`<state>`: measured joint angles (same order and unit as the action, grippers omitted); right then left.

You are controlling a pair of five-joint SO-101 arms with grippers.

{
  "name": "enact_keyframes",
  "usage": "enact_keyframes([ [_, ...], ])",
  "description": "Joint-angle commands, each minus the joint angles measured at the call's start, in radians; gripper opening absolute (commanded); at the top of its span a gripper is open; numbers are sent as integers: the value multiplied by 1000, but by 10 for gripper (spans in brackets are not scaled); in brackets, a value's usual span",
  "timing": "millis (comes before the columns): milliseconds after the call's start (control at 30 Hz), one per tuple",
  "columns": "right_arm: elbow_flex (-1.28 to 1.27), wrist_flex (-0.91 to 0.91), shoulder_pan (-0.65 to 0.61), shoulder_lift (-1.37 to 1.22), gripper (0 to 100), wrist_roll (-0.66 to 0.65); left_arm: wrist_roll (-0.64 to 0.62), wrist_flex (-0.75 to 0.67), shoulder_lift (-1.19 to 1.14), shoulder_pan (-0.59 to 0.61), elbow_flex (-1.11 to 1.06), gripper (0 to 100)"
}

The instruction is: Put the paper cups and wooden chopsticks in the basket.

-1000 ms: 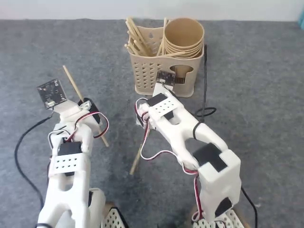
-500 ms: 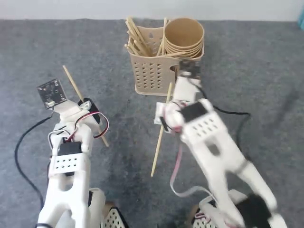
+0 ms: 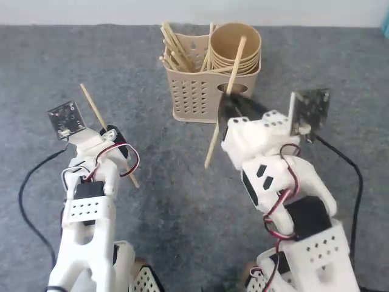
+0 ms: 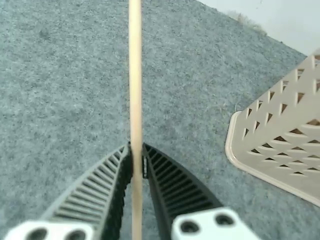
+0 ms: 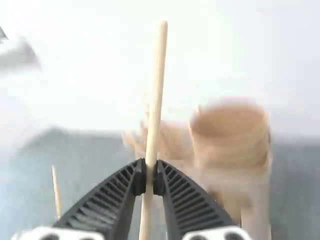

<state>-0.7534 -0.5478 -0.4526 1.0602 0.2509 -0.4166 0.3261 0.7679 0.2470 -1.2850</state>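
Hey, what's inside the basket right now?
The basket holds a stack of paper cups on one side and a bundle of wooden chopsticks leaning in the other. Their lower parts, and anything at the bottom, are hidden by the basket's wall.

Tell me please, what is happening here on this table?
A basket is being filled with cups and chopsticks. A stack of paper cups and several chopsticks are already inside. The robot's right gripper holds one chopstick up near the basket; the left gripper holds a second chopstick over the grey carpet.

Left arm [image 3: 90, 204] low, jaws pinched shut — right arm [image 3: 276, 176] high, jaws likewise pinched.
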Motion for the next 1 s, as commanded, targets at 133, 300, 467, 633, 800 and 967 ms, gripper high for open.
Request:
enact_keyframes([
  [133, -34, 647, 5, -119, 9, -203, 0, -29, 37, -8, 13, 13],
  [300, -32, 990, 4, -302, 9, -365, 0, -29, 35, -8, 13, 13],
  [467, -3, 1211, -1, -516, 8, -494, 2, -29, 35, -8, 12, 13],
  [633, 115, 1339, 22, -763, 8, -508, 2, -29, 35, -8, 12, 13],
  [800, 164, 1428, 24, -909, 9, -508, 41, -29, 34, -8, 12, 13],
  [967, 135, 1423, 30, -952, 32, -508, 58, -55, 34, -9, 2, 13],
])
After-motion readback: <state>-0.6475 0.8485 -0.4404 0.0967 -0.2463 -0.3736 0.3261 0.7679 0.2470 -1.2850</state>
